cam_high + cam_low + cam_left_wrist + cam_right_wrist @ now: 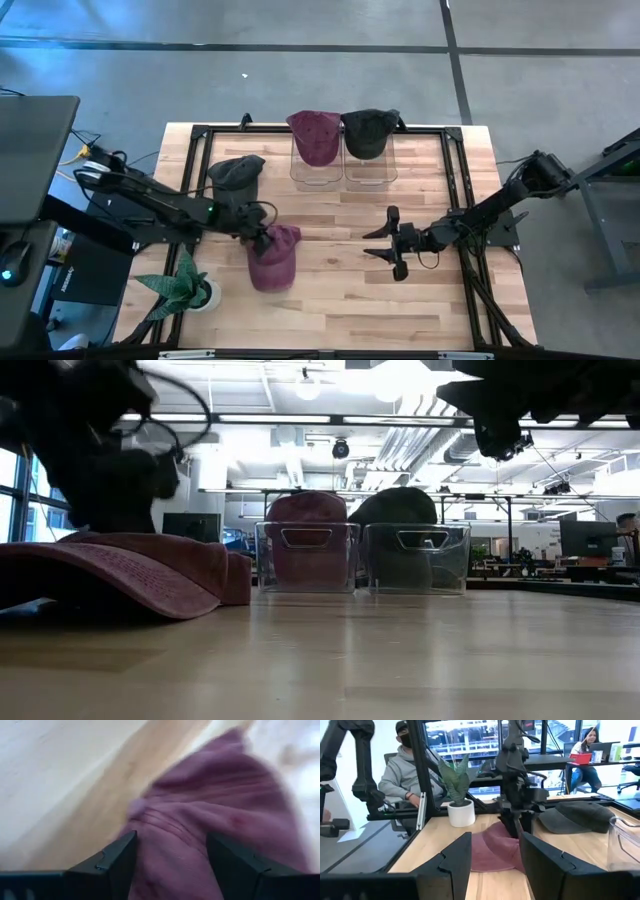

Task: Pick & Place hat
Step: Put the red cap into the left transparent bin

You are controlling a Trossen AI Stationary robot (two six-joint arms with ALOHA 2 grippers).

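The left gripper is at the far end of the maroon hat, which lies flat on the table near the left side, just right of the potted plant. In the left wrist view its fingers stand apart, one on each side of a fold of the maroon cloth, so they are not yet closed on it. The right gripper hangs over the middle of the table with its fingers wide apart and holds nothing.

At the far edge stand two clear bins. A second maroon hat sits in the left one and a dark hat in the right one. Another dark hat lies on the table just beyond the left gripper.

The main risk, I think, is a weak pinch. The cloth is soft, so the fingers may catch only a thin fold and the hat can slide out during the lift. The hat can also hang down and drag over the dark hat next to it. The left bin is already occupied, so a careless drop may leave the hat on the rim.
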